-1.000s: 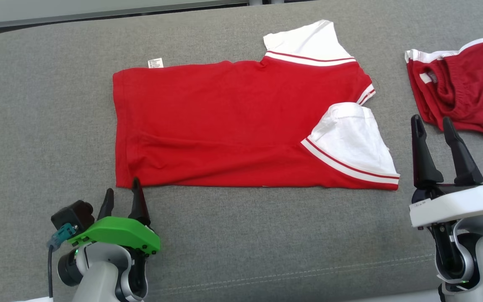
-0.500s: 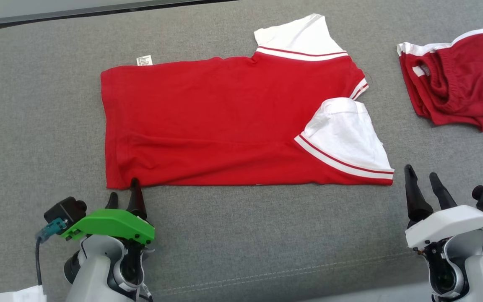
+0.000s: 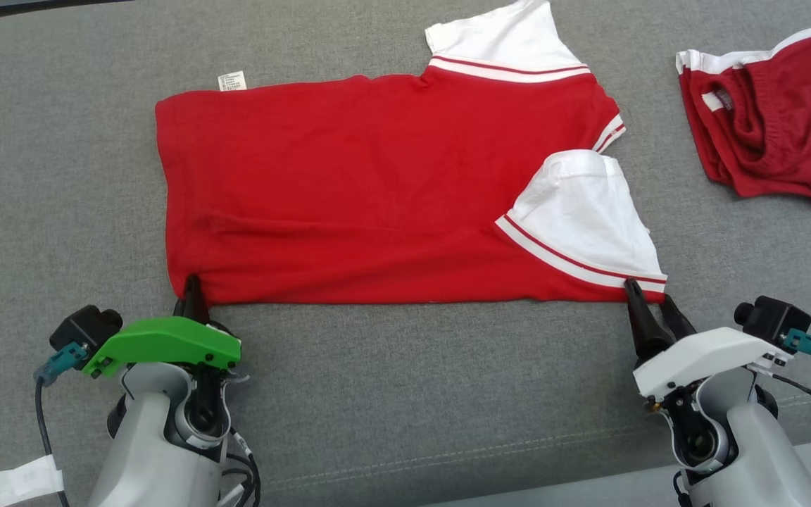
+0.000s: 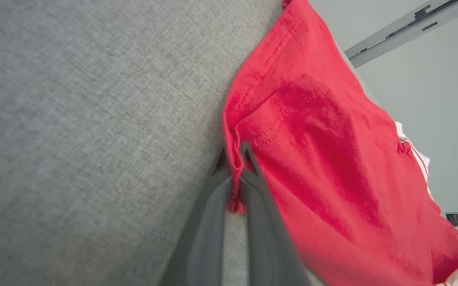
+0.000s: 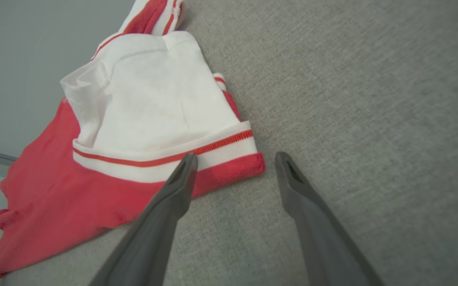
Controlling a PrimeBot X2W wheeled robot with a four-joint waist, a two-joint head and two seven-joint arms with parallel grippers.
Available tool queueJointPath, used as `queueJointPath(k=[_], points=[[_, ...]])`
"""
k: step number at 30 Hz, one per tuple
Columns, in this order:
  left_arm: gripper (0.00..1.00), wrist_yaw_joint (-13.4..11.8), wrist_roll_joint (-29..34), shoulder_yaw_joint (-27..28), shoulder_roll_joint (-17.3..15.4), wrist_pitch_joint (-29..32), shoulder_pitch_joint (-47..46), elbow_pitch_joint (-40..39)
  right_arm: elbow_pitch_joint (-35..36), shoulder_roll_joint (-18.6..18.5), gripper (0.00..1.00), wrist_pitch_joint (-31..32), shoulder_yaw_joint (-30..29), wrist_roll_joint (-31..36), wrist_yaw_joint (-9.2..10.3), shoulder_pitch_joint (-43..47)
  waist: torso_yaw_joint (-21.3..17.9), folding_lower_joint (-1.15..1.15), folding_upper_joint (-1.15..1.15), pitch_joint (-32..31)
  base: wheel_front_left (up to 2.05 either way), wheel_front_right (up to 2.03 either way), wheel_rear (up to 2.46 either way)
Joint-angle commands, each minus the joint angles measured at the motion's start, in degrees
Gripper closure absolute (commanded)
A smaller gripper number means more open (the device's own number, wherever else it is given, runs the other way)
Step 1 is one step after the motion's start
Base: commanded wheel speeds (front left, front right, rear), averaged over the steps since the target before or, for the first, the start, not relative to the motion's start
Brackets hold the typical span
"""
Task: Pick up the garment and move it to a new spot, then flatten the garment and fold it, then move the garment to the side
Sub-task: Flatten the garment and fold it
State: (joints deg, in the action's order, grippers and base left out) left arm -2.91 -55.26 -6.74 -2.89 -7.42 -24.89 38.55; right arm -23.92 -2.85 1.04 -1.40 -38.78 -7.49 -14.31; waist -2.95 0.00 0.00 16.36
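The small white tag (image 3: pixel 231 81) at the red shirt's (image 3: pixel 349 183) edge carries print too small to read.

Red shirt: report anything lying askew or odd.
On the red shirt, the near white sleeve is folded over onto the body, while the far sleeve sticks out. The left hand bunches the hem corner.

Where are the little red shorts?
In the head view, the red shorts lie at the far right of the grey cushion, apart from the red shirt.

Head view high, looking down on grey cushion (image 3: pixel 405 394), wrist views low and close, each sharing a near corner of red shirt (image 3: pixel 349 183)
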Motion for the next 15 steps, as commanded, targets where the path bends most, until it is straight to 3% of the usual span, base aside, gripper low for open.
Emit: queueJointPath(k=[1, 7, 9, 11, 12, 15], points=[[1.0, 0.4, -0.71, -0.22, -0.05, -0.26, -0.7, 0.58, -0.97, -0.11, 0.0, -0.18, 0.41, -0.26, 0.0, -0.86, 0.14, 0.0, 0.0, 0.21, 0.0, 0.0, 0.0], [1.0, 1.52, -3.76, -1.68, -0.04, -2.32, -1.85, 2.8, -5.76, 0.05, 0.0, -1.67, 3.94, -4.03, 0.0, -4.14, 0.91, 0.0, 0.0, 0.56, 0.0, 0.0, 0.0], [1.0, 2.05, -4.67, -1.83, -0.04, -3.27, -1.93, 3.29, -5.87, 0.09, 0.56, -3.06, 5.08, -5.07, 0.0, -5.1, 1.17, 0.0, 0.0, 0.47, 0.0, 0.0, 0.0], [1.0, 3.06, -5.54, -1.86, -0.05, -4.05, -1.71, 3.46, -5.93, -0.04, 0.93, -4.53, 5.77, -6.11, 0.0, -5.81, 1.38, 0.0, 0.0, 0.27, 0.0, 0.0, 0.0], [1.0, 3.63, -5.93, -1.94, -0.05, -4.36, -1.47, 3.4, -6.1, -0.37, 1.0, -5.1, 6.04, -6.58, 0.0, -6.07, 1.48, 0.0, 0.0, 0.13, 0.0, 0.0, 0.0], [1.0, 5.35, -6.98, -2.57, -0.05, -4.94, -0.4, 2.76, -6.02, -1.46, 1.0, -6.74, 7.0, -8.09, 0.0, -6.9, 1.78, 0.0, 0.0, -0.39, 0.0, 0.0, 0.0]])
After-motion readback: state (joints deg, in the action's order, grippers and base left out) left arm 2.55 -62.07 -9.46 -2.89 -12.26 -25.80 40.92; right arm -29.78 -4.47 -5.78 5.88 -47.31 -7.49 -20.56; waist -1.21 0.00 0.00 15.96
